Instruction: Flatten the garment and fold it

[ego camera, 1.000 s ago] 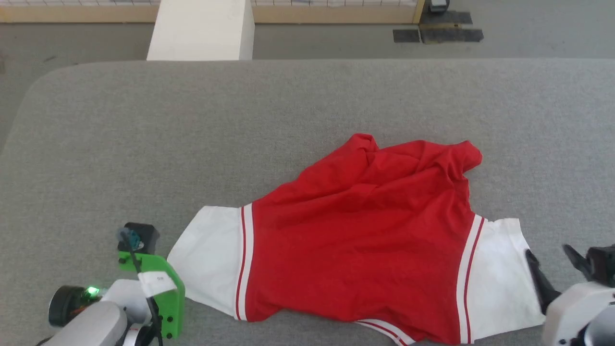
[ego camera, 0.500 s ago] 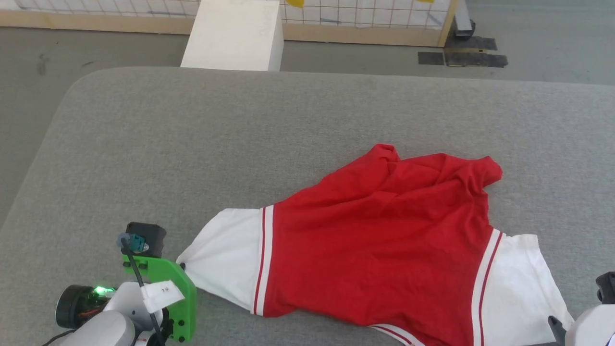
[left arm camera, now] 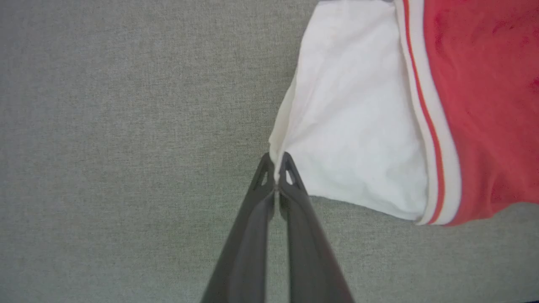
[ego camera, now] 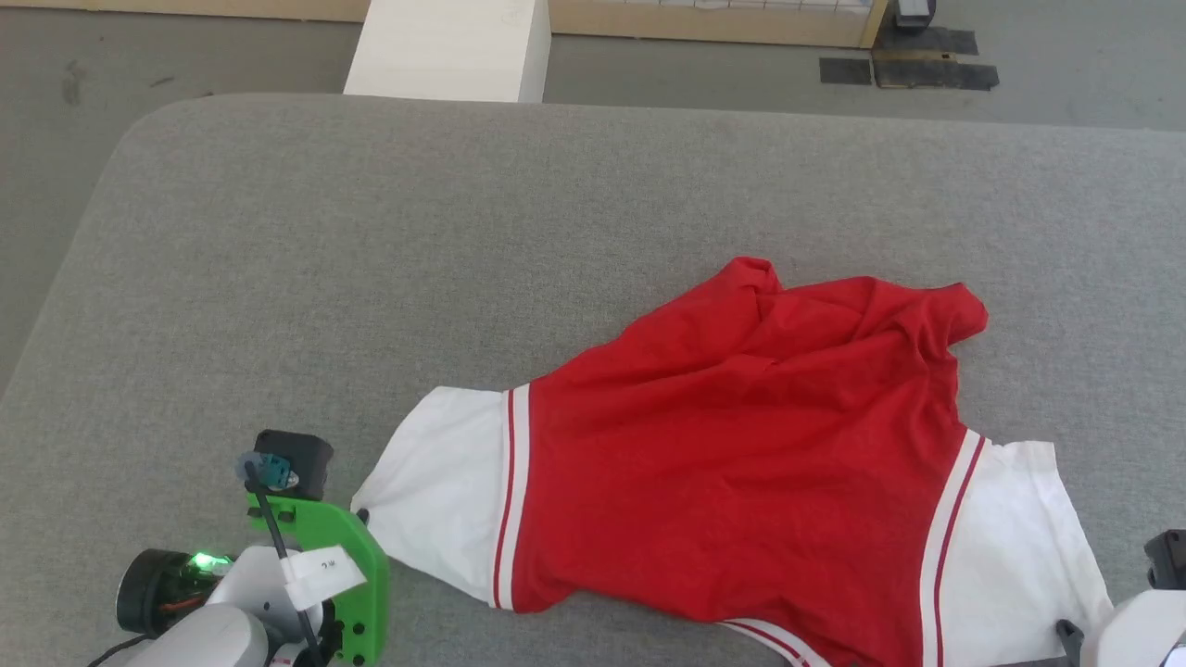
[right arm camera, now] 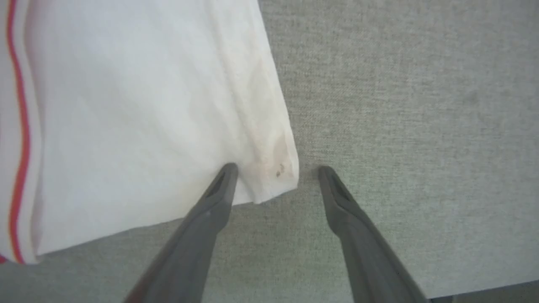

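The grey padded surface (ego camera: 371, 259) carries the red jersey (ego camera: 741, 463), which lies toward my right and close to the near edge. Its white sleeves spread to either side, but the red body is rumpled and its far end is bunched in folds. Beyond the far edge of the surface stands a white block (ego camera: 449, 46); I cannot tell whether it is a box or whether anything is in it. My left tool (left arm camera: 276, 164) is clamped shut on the outer corner of the left sleeve (left arm camera: 358, 126), with only a thin pinch of cloth between the tips. My right tool (right arm camera: 276, 170) stands wide open and holds nothing. One of its fingers is over the right sleeve (right arm camera: 147, 105) and the other over bare surface, so the sleeve's corner sits between them. I judge this to be the flattening step, with the second grip not yet made. To do it well I should drop the right tool low and close on that corner with a deeper bite than my left has. Then I draw both corners apart evenly and close to the surface, so the body pulls taut without lifting. A jerk could slip the thin left pinch free, and the far folds will likely need a separate tug.
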Tool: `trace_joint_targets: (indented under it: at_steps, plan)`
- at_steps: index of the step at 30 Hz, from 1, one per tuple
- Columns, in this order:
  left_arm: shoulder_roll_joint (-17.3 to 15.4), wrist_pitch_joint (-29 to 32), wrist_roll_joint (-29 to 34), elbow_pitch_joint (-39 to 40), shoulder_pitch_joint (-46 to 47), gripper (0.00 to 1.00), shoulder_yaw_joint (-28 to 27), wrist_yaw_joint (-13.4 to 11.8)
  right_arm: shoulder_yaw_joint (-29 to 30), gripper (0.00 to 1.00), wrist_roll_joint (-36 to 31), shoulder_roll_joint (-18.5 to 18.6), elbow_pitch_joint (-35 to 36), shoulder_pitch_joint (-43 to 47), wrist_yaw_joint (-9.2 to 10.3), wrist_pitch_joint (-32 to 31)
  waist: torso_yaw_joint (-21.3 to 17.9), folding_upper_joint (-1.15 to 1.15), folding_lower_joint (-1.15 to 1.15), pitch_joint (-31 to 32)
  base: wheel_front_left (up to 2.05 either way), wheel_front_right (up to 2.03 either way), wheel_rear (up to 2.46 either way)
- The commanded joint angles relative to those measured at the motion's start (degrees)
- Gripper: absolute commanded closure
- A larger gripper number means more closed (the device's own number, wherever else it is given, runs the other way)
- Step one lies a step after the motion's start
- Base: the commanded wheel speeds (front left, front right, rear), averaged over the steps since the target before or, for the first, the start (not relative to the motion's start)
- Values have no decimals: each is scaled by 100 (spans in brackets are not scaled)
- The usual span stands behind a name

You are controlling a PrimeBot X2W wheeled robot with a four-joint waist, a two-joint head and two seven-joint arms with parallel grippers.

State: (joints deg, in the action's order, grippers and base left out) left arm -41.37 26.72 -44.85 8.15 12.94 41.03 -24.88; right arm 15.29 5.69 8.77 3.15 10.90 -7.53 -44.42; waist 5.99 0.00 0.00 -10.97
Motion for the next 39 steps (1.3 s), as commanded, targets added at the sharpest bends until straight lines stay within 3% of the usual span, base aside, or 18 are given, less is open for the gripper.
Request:
trace_joint_targets:
  at_steps: [1, 2, 12, 17, 26, 33, 39]
  plan:
    - [-40, 15, 55, 16, -10, 100, -8, -33, -139, 95, 76, -58, -127, 45, 4, -27, -12, 0, 0, -40, 0, 0, 0]
    - [-40, 18, 57, 12, -3, 100, -5, -30, -164, 100, 102, -42, -127, 38, 4, 2, -15, 0, 0, -52, 0, 0, 0]
    - [-64, -50, 74, -75, 21, 100, 15, 50, -277, 100, 476, 362, -44, -208, 4, 423, -86, 0, 0, 95, 0, 0, 0]
    - [-101, -241, 48, 52, -72, 100, -57, 70, -445, 100, 881, 739, 331, -204, 4, 576, -132, 0, 0, 394, 0, 0, 0]
    - [-290, -297, 47, 653, -205, 100, -96, 69, -509, 100, 1705, 1095, 1016, -226, 4, 835, -179, 0, 0, 791, 0, 0, 0]
    - [-275, -661, 291, 1053, 462, 100, -330, 361, -744, 100, 2166, 1524, 1377, -1029, 4, 1299, -281, 0, 0, 950, 0, 0, 0]
    - [-283, -749, 260, 1197, 1269, 100, -734, 597, -931, 100, 2524, 1880, 1268, -2128, 4, 1484, -461, 0, 0, 1097, 0, 0, 0]
